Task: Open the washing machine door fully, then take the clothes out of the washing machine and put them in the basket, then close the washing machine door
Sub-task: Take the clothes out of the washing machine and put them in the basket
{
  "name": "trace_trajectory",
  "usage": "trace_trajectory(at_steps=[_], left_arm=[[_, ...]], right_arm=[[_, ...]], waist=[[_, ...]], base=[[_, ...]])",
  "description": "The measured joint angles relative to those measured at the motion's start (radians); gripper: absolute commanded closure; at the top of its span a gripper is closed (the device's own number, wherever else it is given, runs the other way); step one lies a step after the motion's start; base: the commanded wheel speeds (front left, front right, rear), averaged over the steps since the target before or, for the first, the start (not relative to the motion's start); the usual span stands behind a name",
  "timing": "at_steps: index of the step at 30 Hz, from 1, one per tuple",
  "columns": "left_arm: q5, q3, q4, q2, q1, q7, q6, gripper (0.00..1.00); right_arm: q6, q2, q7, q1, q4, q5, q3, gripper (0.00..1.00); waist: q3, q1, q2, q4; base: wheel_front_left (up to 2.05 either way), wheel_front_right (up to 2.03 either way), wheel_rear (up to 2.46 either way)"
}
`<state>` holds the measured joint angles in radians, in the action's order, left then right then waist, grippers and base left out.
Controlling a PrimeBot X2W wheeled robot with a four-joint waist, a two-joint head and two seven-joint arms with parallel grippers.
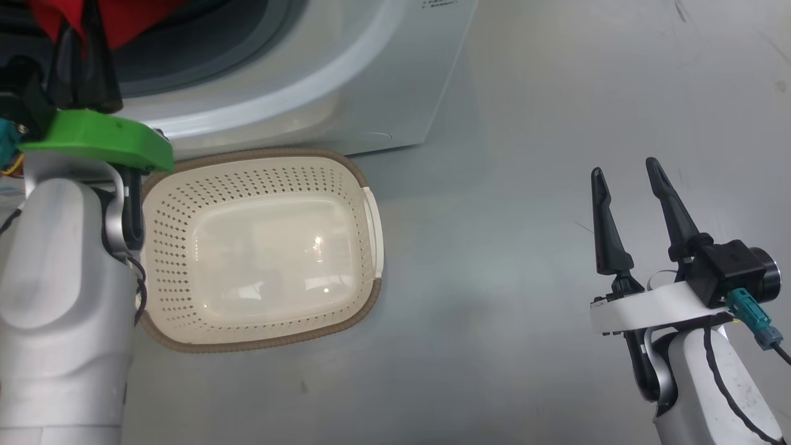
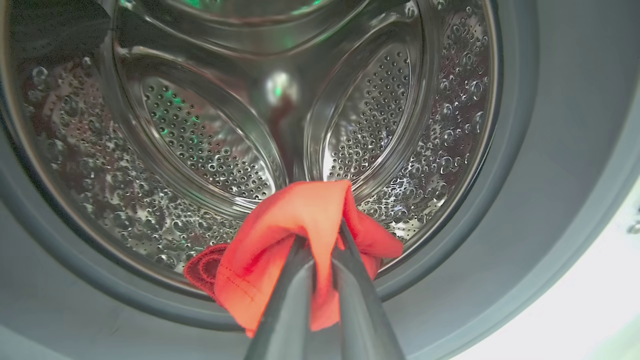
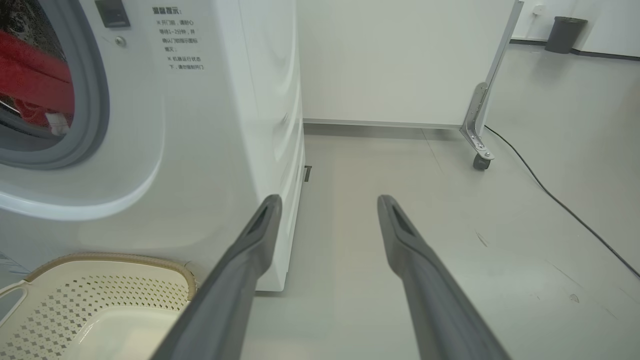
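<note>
head: down on basket (image 1: 278, 179) | left wrist: close into drum (image 2: 200, 140) | right wrist: low, shares basket

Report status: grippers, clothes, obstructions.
Left gripper shut on clothes at drum mouth. Right gripper open, idle above floor. Basket empty, before the machine. Nothing seen in the way.

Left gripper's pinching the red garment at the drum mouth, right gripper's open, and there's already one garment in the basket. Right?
Not quite: the basket holds no garment; the head view shows its bare cream bottom. The rest stands: left gripper shut on the red clothes at the mouth of the drum, right gripper open.
</note>
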<state>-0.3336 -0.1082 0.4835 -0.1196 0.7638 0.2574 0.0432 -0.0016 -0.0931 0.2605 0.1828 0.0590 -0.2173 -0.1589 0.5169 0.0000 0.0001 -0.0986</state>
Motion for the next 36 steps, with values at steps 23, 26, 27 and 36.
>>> trace_trajectory(at_steps=[23,26,27,36], left_arm=[[0.07,-0.059,-0.43,0.056,-0.31,0.0,-0.025,1.0],[0.075,-0.081,-0.471,0.061,-0.357,0.0,-0.027,1.0],[0.074,-0.089,-0.478,0.063,-0.373,0.0,-0.027,1.0],[0.04,-0.124,-0.465,0.067,-0.543,-0.041,-0.039,1.0]], right_arm=[[0.011,-0.01,0.0,-0.114,0.031,0.0,0.007,0.0],[0.012,-0.009,0.0,-0.128,0.031,0.0,0.005,0.0],[0.012,-0.009,0.0,-0.132,0.032,0.0,0.003,0.0],[0.026,-0.004,0.0,-0.134,0.024,0.0,-0.024,0.0]], waist=[[-0.224,0.0,0.0,0.136],[-0.246,0.0,0.0,0.154],[-0.252,0.0,0.0,0.159],[-0.269,0.0,0.0,0.178]], base=[[0.0,0.0,0.0],[0.0,0.0,0.0],[0.0,0.0,0.0],[0.0,0.0,0.0]])
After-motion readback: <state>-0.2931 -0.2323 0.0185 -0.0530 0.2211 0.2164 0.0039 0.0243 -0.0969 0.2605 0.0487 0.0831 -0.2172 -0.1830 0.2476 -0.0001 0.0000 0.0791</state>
